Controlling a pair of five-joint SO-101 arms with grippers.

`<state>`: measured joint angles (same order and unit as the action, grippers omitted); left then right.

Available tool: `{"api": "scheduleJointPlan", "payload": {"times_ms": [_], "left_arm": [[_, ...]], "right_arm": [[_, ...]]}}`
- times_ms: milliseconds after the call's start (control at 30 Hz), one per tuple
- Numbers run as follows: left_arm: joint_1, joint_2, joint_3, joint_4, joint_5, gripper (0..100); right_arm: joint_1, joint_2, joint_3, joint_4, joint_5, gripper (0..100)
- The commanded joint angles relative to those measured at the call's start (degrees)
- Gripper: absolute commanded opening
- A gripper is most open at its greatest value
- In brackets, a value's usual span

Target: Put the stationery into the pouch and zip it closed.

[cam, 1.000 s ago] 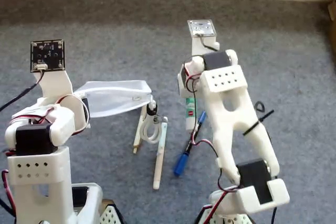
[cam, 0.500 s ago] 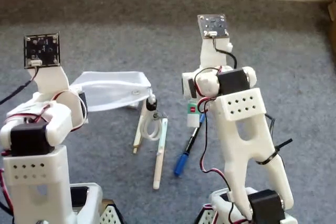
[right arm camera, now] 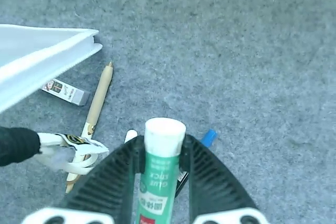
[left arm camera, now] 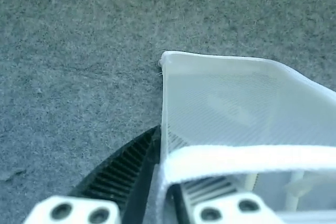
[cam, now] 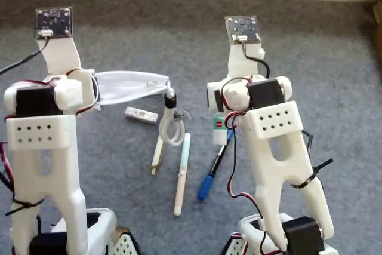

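Glue stick, green-labelled, sits in right gripper.

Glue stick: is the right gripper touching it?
Touching. Right wrist view: the right gripper grips both sides of the glue stick, no gap.

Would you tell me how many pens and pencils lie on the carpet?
3: a tan pencil, a white pen just right of it in the high view, and a blue pen farther right. The arms may hide more.
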<state>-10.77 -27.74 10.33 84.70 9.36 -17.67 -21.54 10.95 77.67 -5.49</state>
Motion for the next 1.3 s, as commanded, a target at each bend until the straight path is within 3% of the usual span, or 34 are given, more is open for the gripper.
{"api": "scheduleJointPlan", "payload": {"times_ms": [0,433,1067,1267], "left_arm": [[0.0,4.3,-8.9,3.2,0.9,1],[3.6,21.6,-28.4,12.9,2.1,1],[3.6,21.8,-28.4,12.9,5.3,1],[3.6,21.8,-28.3,12.9,5.3,1]], "right_arm": [[-0.7,-2.9,-1.2,-1.3,0.4,0.5],[-4.4,-2.9,-1.0,-0.7,0.4,0.5],[-4.9,-20.2,6.2,-11.2,0.4,0.5],[-9.6,-20.2,6.1,-14.8,0.4,0.9]]}}
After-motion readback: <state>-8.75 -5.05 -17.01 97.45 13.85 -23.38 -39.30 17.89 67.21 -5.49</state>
